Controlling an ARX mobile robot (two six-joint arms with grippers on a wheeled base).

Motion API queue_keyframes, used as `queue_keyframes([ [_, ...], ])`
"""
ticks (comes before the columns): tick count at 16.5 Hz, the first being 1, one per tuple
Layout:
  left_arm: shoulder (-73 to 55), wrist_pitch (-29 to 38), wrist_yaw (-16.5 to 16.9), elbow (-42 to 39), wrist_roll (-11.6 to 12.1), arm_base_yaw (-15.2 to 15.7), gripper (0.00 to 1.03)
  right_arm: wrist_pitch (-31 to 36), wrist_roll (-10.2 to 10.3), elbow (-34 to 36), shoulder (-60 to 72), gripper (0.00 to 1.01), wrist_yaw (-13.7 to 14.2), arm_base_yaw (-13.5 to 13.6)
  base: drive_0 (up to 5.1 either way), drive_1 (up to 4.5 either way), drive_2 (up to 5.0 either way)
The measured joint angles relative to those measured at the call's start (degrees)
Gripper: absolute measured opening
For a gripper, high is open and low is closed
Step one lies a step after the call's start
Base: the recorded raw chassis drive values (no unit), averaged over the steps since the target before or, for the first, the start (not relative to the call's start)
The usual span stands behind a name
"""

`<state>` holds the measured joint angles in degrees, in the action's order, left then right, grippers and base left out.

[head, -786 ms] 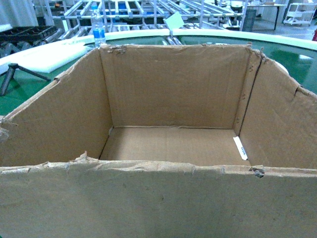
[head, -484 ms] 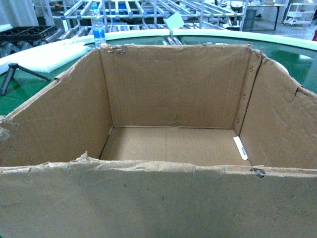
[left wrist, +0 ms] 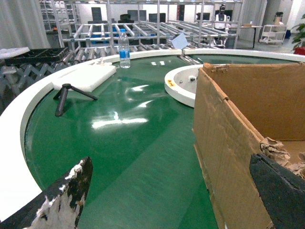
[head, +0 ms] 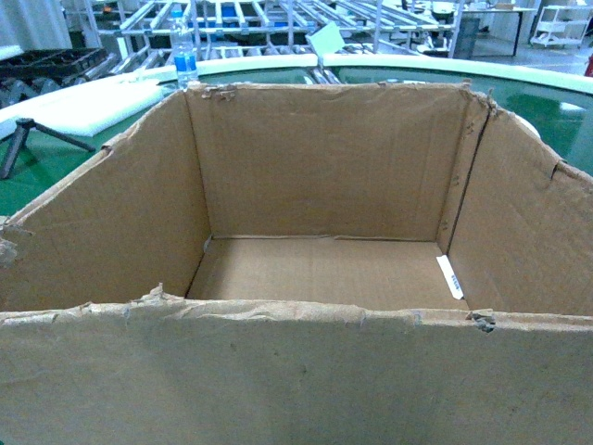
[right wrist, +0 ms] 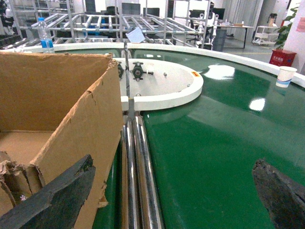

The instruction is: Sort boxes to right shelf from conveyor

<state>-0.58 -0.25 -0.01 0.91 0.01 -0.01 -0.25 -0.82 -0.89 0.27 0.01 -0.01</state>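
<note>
Cardboard box (head: pixel 315 260) sits on the green conveyor (left wrist: pixel 128 138), clear of both claws: left claw (left wrist: pixel 171 191) is in front of its near left corner, right claw (right wrist: pixel 176 191) in front of its near right corner, both spread wide.

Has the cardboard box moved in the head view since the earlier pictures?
No. The cardboard box keeps its far-left corner just below the water bottle in every head picture.

Torn open brown box (head: pixel 324 185) sits upright on green conveyor (left wrist: pixel 128 138).
</note>
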Motion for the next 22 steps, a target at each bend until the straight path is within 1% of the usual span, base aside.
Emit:
queue_keyframes([
  [19, 0.0, 0.1, 0.0, 0.0, 0.0, 0.0, 0.98, 0.0, 0.0, 0.0, 0.0, 0.98, 0.0, 0.0, 0.0, 0.0, 0.0],
  [20, -2.6, 4.9, -1.9, 0.1, 0.0, -1.4, 0.98, 3.8, 0.0, -0.1, 2.4, 0.98, -1.3, -0.5, 0.0, 0.0, 0.0],
  [21, -7.5, 8.1, -2.6, 1.0, 0.0, -3.7, 0.98, 6.1, 0.0, -0.4, 6.1, 0.98, -1.5, -0.6, 0.0, 0.0, 0.0],
  [22, -11.4, 9.9, -5.2, 1.7, 0.9, -6.4, 0.98, 6.4, -1.7, -0.5, 6.5, 0.98, 0.9, 1.8, 0.0, 0.0, 0.0],
])
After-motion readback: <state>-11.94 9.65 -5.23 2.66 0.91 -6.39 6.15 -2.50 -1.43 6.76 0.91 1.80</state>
